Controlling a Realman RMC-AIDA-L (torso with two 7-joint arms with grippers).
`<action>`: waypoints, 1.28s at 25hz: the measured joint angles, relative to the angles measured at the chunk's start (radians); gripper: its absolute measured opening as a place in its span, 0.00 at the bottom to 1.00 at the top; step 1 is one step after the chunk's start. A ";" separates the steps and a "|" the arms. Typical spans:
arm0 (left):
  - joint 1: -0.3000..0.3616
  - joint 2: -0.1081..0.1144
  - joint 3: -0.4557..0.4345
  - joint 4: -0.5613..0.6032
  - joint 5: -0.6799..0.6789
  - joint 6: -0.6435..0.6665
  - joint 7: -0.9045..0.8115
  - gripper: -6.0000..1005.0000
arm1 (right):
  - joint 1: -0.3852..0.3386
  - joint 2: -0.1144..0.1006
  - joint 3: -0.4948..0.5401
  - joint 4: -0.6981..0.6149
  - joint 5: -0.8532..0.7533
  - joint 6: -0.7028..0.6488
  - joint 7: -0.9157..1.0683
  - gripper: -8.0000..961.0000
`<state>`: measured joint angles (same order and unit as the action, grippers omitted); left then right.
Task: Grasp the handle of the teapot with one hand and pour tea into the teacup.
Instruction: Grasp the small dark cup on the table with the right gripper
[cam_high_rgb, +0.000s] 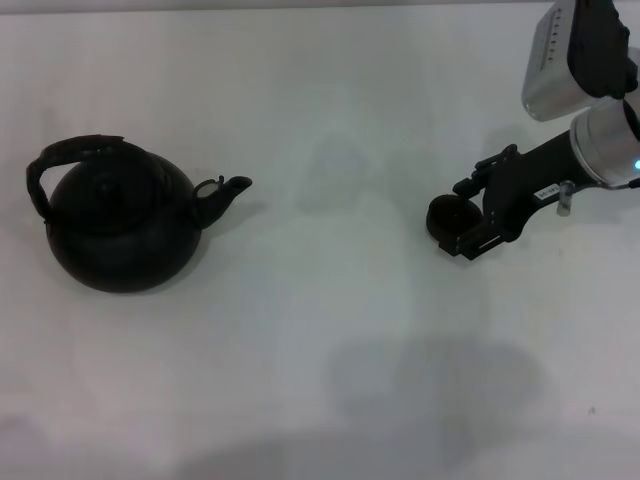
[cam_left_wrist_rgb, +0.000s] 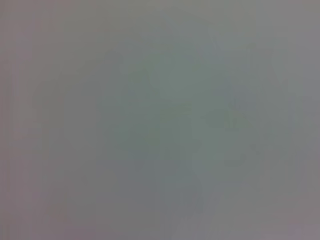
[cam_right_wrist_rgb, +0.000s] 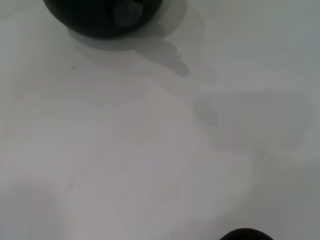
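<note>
Nearest the head camera, the white desk is bare and matte, marked only by soft grey shadows along its near edge and a broader one right of centre. The surface fills nearly the whole view; only a thin darker strip shows along the far edge, so nothing of the room can be made out.

Farther in, on the robot's left, the teapot stands upright on the desk, round and matte black, its short spout pointing toward the right side. The handle arches over its lid, untouched.

Well apart from it on the right, at about the same depth, the teacup sits on the desk, small and dark. The right end effector reaches in from the upper right and sits against the cup's side; whether its fingers clasp the cup or merely flank it cannot be told.

The right wrist view shows pale desk, the teapot's lower body far off and the cup's rim at the edge. The left wrist view shows only blank grey.
</note>
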<state>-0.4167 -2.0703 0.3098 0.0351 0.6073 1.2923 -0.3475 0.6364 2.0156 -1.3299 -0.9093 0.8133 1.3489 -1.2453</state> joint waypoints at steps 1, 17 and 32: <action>0.000 0.000 0.000 0.000 0.000 -0.001 0.000 0.89 | 0.000 0.000 -0.006 0.002 0.002 -0.006 0.000 0.90; -0.005 0.001 0.000 0.004 0.000 -0.030 0.001 0.89 | 0.000 -0.002 -0.021 0.009 0.031 -0.035 -0.022 0.90; -0.019 0.002 0.000 0.031 0.000 -0.077 0.002 0.89 | 0.000 -0.003 -0.024 0.018 0.051 -0.022 -0.007 0.90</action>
<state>-0.4354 -2.0680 0.3099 0.0665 0.6074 1.2152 -0.3455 0.6366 2.0125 -1.3537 -0.8917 0.8643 1.3266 -1.2526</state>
